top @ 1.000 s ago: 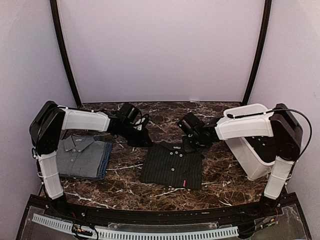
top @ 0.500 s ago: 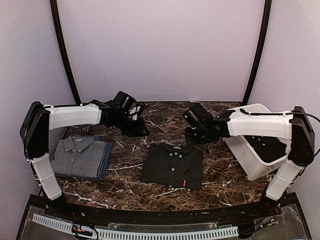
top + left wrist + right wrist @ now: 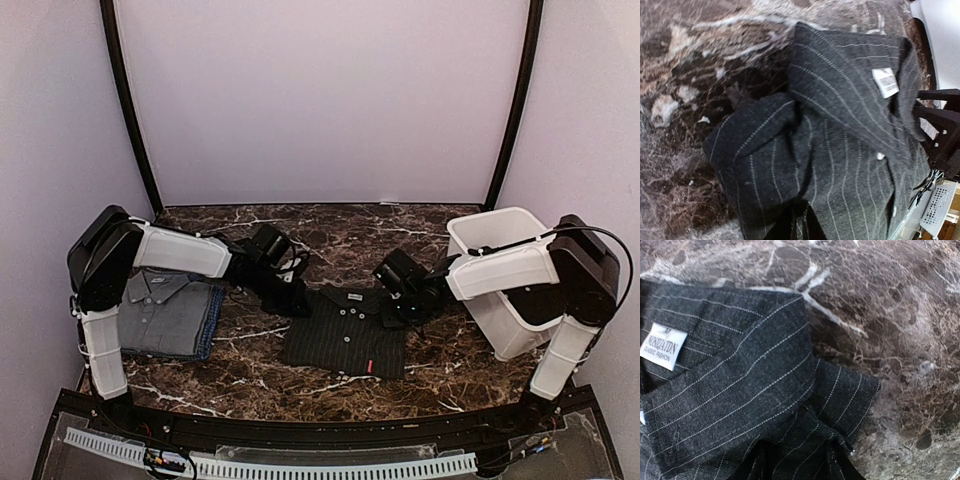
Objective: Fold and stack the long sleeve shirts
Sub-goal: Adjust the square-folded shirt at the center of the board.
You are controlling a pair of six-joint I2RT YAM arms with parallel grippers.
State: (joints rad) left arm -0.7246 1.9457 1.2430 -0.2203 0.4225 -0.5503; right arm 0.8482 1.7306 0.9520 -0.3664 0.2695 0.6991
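my left gripper [image 3: 293,298] is pressed together on a gathered fold of the pinstriped shirt [image 3: 345,335], at the collar-end corner on that arm's side. the right gripper [image 3: 405,303] sits at the opposite corner, touching the cloth. its fingers barely show in the wrist view, so i cannot tell whether they're spread or pinching. the shirt lies folded, buttons up, mid marble table [image 3: 450,375]. 1 grey shirt [image 3: 160,312] rests folded far left.
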